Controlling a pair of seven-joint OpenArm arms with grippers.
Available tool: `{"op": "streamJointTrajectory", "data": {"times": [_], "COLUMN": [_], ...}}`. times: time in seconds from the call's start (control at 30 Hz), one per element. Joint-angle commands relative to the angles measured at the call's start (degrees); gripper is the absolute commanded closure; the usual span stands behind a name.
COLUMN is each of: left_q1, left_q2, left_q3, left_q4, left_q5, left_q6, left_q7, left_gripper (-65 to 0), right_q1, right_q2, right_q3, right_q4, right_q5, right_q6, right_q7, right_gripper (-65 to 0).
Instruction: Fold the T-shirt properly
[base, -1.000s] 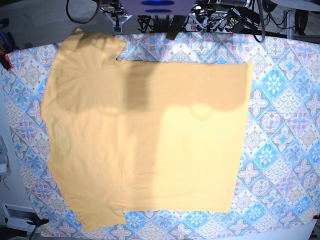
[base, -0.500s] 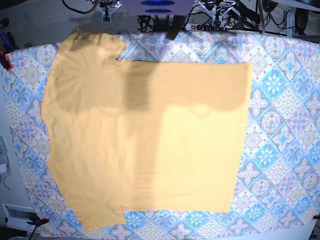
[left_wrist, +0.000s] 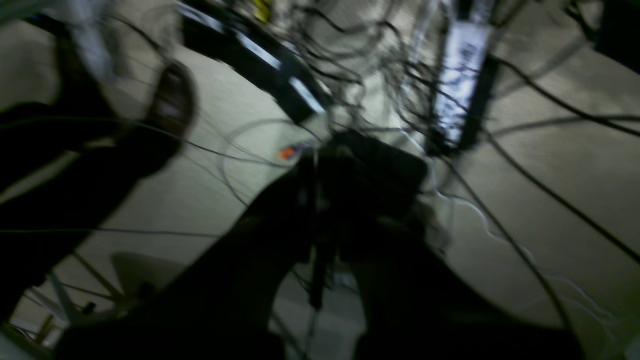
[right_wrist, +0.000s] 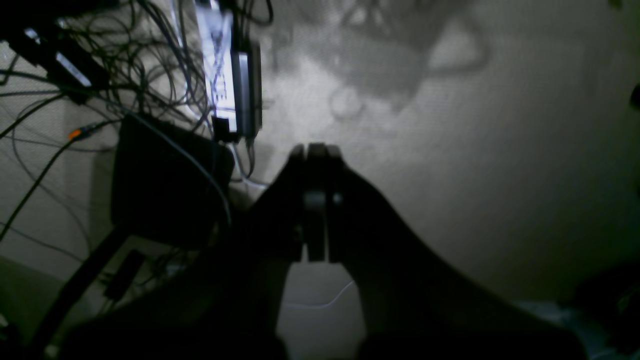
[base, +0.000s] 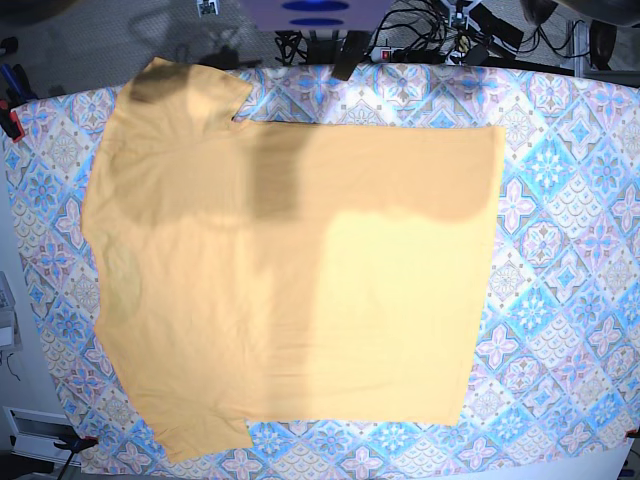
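Note:
The pale yellow-orange T-shirt (base: 290, 270) lies flat on the blue-and-pink patterned tablecloth (base: 560, 250). One sleeve points to the far left corner, and the shirt's right side ends in a straight edge. No gripper touches it, and both grippers' tips show at the top edge of the base view. In the right wrist view my right gripper (right_wrist: 316, 150) is shut and empty, hanging over the grey floor behind the table. In the blurred left wrist view my left gripper (left_wrist: 316, 170) looks shut and empty, over floor cables.
Tangled cables (left_wrist: 380, 60) and a lit power strip (right_wrist: 220, 75) lie on the floor behind the table. A black box (right_wrist: 165, 180) sits there too. A red clamp (base: 12, 122) grips the cloth's left edge. Bare cloth shows to the right of the shirt.
The arm parts at the top edge of the base view have pulled back but still show. Their shadows on the shirt have hardly changed. The shirt has not moved.

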Motion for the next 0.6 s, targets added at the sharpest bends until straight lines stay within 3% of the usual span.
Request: {"op": "streamJointTrajectory", "data": {"times": [0.0, 0.2, 0.57], "left_q1": [2.3, 8.8, 19.8], "left_q2": [-0.8, -1.2, -2.1], "left_q3": [-0.1, -0.1, -2.6], "left_q4": [1.8, 13.6, 33.3], "left_q5": [-0.1, -0.1, 0.4], "left_q6": [0.2, 0.2, 0.3], "left_q7": [-0.2, -0.2, -0.2], "left_gripper": [0.0, 0.0, 0.0], "right_q1": [-1.5, -6.4, -16.8], "right_q2": [1.7, 4.3, 5.3], "right_q3": [0.2, 0.4, 11.6], "right_q4": [1.8, 9.5, 25.8], "right_q5": [0.2, 0.3, 0.2], "right_q6": [-0.7, -0.8, -0.8], "right_q7": [0.4, 0.4, 0.4], "right_gripper": [0.0, 0.0, 0.0]}}
